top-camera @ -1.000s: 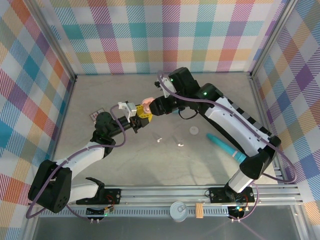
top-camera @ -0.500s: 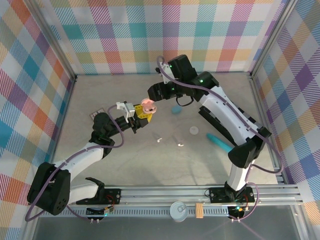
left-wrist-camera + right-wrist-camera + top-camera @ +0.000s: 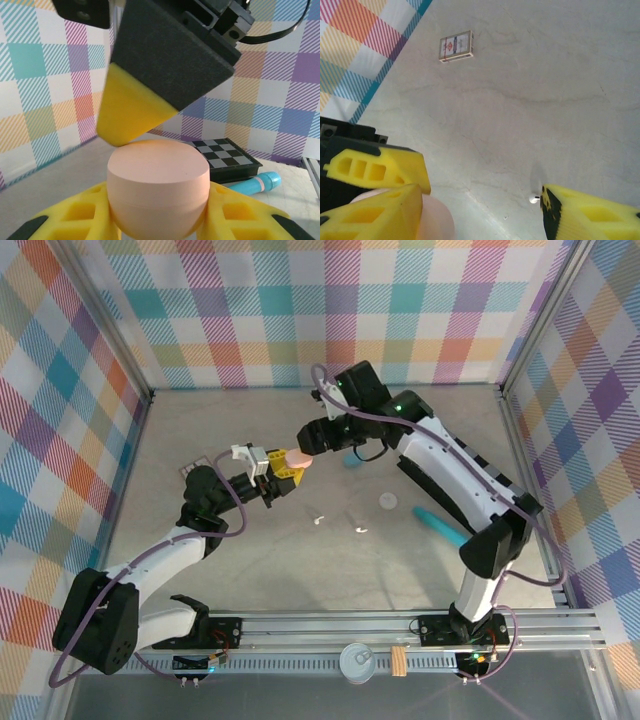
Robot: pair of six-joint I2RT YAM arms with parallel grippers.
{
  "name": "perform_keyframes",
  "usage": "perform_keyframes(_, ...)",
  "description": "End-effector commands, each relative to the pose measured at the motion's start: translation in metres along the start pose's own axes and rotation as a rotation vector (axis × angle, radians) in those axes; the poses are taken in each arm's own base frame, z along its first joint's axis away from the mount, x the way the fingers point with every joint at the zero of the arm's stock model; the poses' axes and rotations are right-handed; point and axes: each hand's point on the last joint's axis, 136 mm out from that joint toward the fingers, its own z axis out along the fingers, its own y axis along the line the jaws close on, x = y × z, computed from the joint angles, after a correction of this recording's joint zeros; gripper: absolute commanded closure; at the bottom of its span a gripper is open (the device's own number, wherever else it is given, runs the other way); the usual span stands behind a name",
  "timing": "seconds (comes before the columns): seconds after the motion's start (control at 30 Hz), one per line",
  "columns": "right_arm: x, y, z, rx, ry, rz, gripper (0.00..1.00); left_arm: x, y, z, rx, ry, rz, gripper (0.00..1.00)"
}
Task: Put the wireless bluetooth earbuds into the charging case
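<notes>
The charging case (image 3: pixel 158 175), pink with its flat lid upward, is clamped upright in the left gripper (image 3: pixel 158 215). Its lid is touched by one fingertip (image 3: pixel 131 112) of the wide-spread right gripper (image 3: pixel 480 200). From above, two white earbuds (image 3: pixel 318 520) are seen lying apart on the table (image 3: pixel 300 570).

The pink case (image 3: pixel 157 192) looks like smooth, matt plastic, and the left gripper (image 3: pixel 157 222) fingers (image 3: pixel 235 215) at its 3 and 9 o'clock are matt yellow moulded plastic with open cells. The table (image 3: pixel 300 570) is pale, faintly veined and matt; the walls (image 3: pixel 300 310) look like printed plaid cloth. The rail (image 3: pixel 330 625) at 6 o'clock is brushed metal, and the teal tube (image 3: pixel 255 184) is slightly glossy.
</notes>
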Motion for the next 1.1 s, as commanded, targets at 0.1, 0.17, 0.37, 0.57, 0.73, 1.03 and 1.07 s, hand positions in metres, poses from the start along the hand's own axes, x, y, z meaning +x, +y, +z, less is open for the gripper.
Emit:
perform_keyframes(0.1,-0.003,0.035,-0.031,-0.291,-0.087,0.149,0.32,-0.020,0.006,-0.001,-0.024,-0.063,0.048,0.75)
perform_keyframes(0.17,0.000,0.040,-0.028,-0.352,-0.083,0.183,0.31,-0.022,0.008,0.000,-0.031,-0.078,0.050,0.75)
perform_keyframes(0.37,0.008,0.053,-0.017,-0.496,-0.037,0.277,0.30,-0.033,0.011,0.004,-0.018,-0.124,0.036,0.75)
perform_keyframes(0.57,0.009,0.051,-0.005,-0.554,-0.014,0.369,0.35,-0.042,0.009,0.005,-0.006,-0.142,0.041,0.75)
perform_keyframes(0.73,0.007,0.053,0.006,-0.630,0.002,0.453,0.40,-0.042,0.007,0.003,-0.003,-0.137,0.048,0.75)
perform_keyframes(1.03,-0.001,0.049,0.014,-0.689,-0.005,0.545,0.50,-0.047,0.003,0.000,0.002,-0.139,0.067,0.75)
perform_keyframes(1.07,-0.001,0.049,0.014,-0.692,-0.004,0.551,0.52,-0.047,0.003,0.000,0.001,-0.138,0.067,0.75)
